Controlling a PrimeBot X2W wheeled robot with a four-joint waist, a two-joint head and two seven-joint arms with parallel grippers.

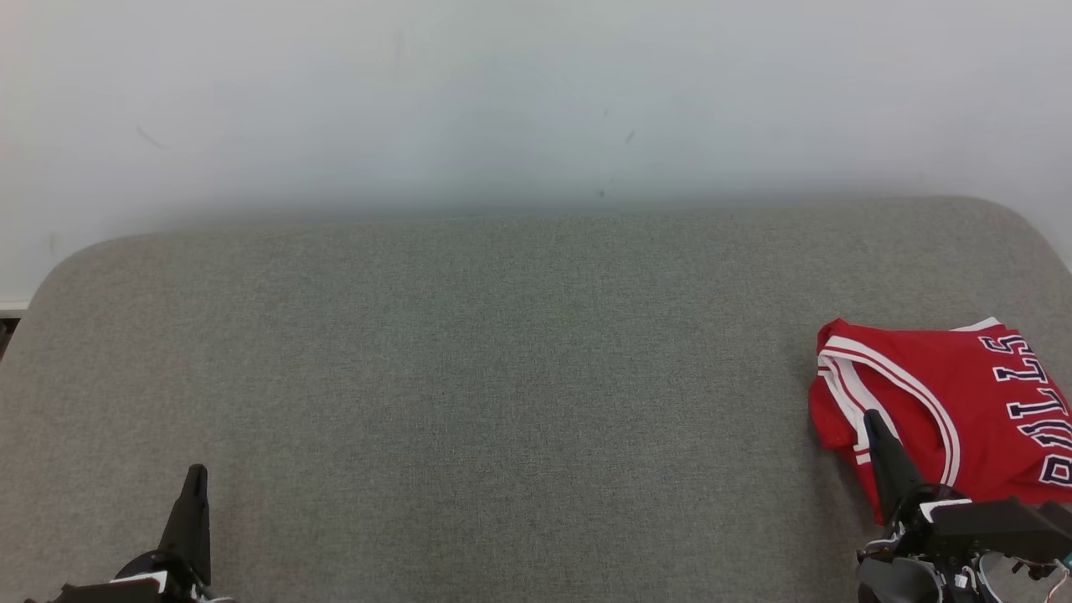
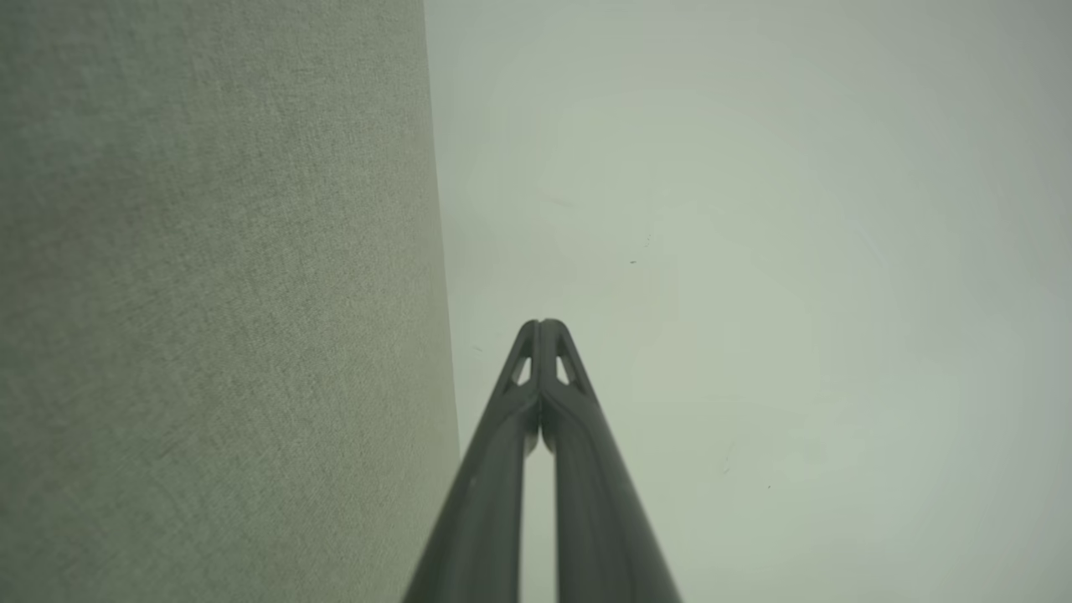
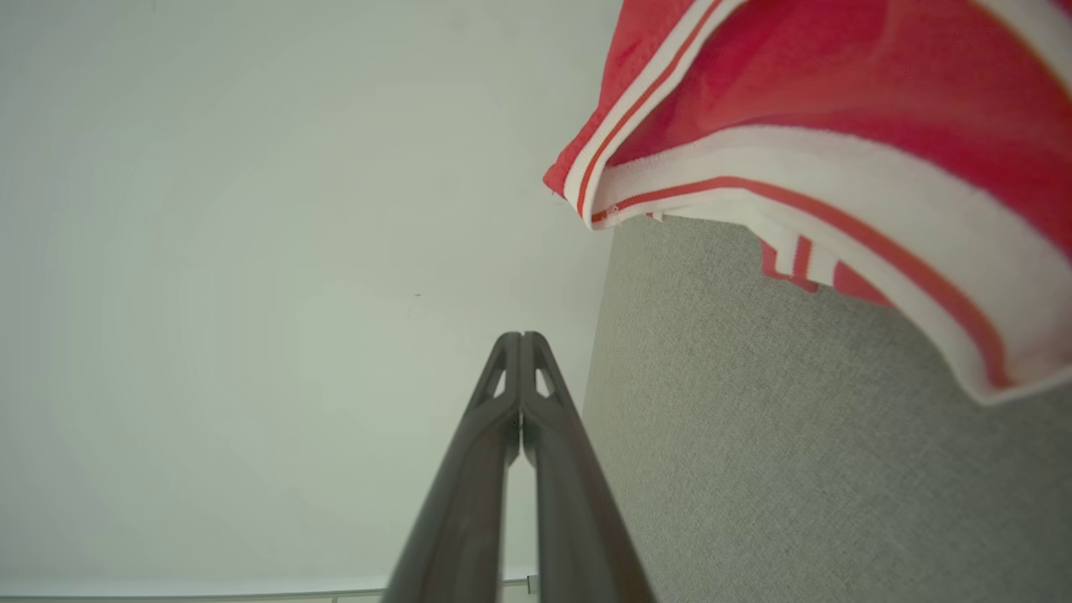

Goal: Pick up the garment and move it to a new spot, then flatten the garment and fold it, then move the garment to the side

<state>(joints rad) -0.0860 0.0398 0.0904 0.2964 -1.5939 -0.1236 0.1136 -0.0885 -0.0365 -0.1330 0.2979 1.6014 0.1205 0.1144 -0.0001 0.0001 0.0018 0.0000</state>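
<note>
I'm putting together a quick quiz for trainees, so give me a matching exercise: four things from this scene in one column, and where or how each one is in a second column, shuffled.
Column one:
1. garment
2. left gripper
3. right gripper
4. wall

Column two:
A. white, behind the grey surface
B. shut, lower left, over bare grey fabric
C. red, lying at the far right
D. shut, lower right, next to the red cloth

Pairs: 1-C, 2-B, 3-D, 4-A
</note>
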